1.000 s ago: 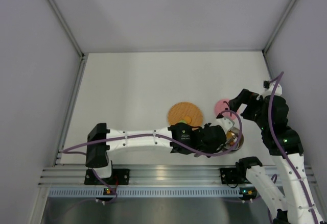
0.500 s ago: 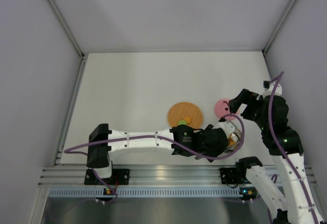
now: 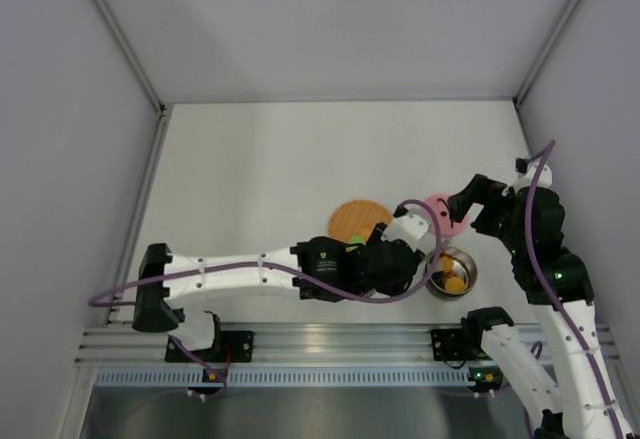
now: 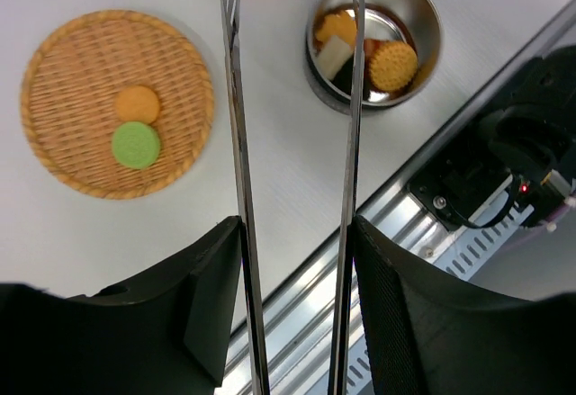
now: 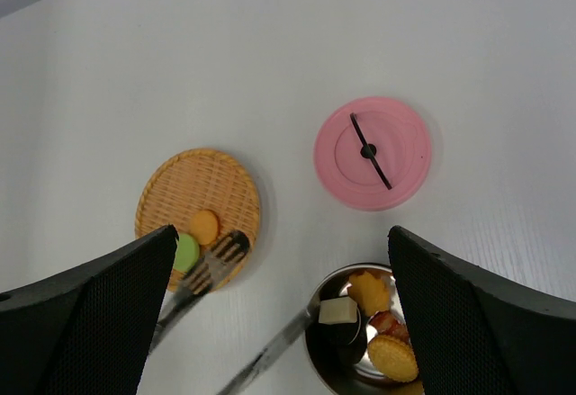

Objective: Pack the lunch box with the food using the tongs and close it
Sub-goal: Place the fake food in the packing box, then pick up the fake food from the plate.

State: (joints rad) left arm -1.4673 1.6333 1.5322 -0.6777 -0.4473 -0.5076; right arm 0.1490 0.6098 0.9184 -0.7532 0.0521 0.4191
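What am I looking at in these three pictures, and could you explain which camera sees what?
These are two robot arms, left and right, bolted to a table. One picture looks down from above; the other two come from cameras on each wrist. The left gripper holds the tongs, their arms spread. The right gripper is open and empty. On the table lie a woven mat carrying an orange piece and a green piece, the steel lunch box with several pieces of food inside, and its pink lid, off and apart from it.
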